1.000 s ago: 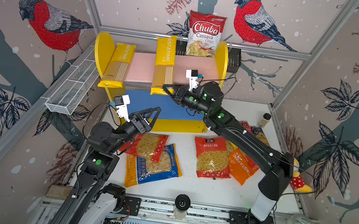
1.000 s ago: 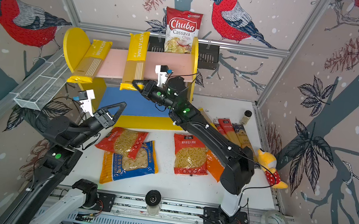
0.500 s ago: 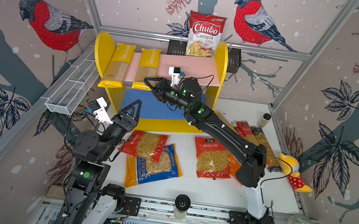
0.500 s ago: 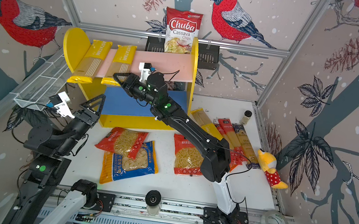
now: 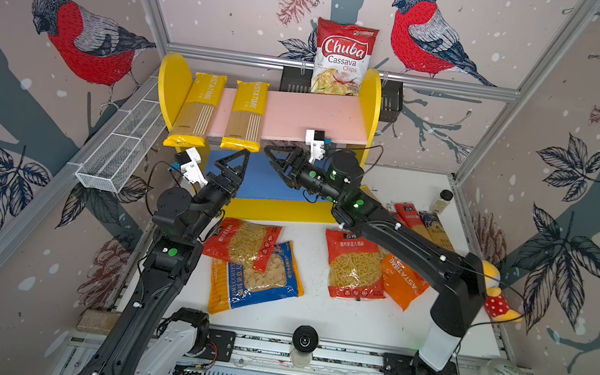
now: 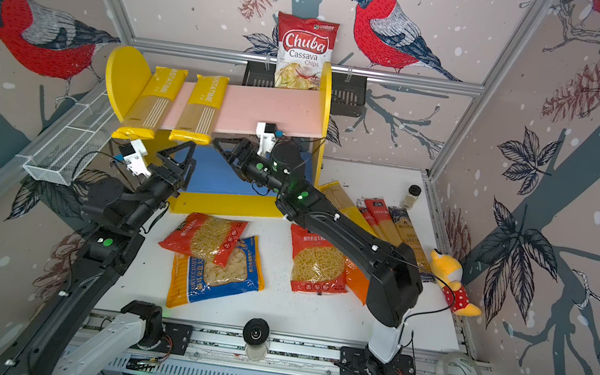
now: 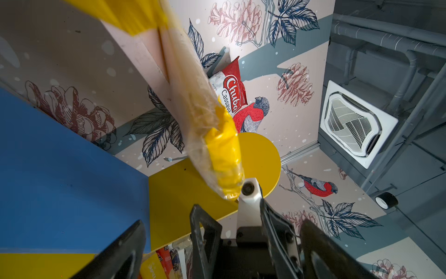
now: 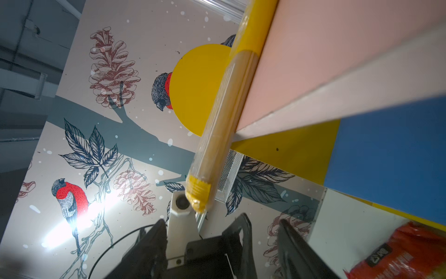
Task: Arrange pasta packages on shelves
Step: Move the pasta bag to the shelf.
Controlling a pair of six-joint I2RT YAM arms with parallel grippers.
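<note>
near the counter's front edge lie 4 squarish pasta bags: a blue-yellow bag with a red bag lapping over it toward the left. toward the right a second red bag touches an orange bag.

further back, along the right edge, long packs lie side by side. a red long pack and a dark long pack are plain, but the right arm covers the rest, so i can't count them.

the left claw hangs wide apart and empty before the blue lower board.

the shelves stand at the counter's back edge. on the pink upper board, toward its left end, lie a yellow spaghetti pack and a second yellow pack, both overhanging the front. the right claw, fingers apart with nothing between, sits just beside that second pack's overhanging end.

i'd call this the letting-go of that pack. next the claw should back out without snagging the end, then fetch another long pack.

both arms hide much of the blue board.
</note>
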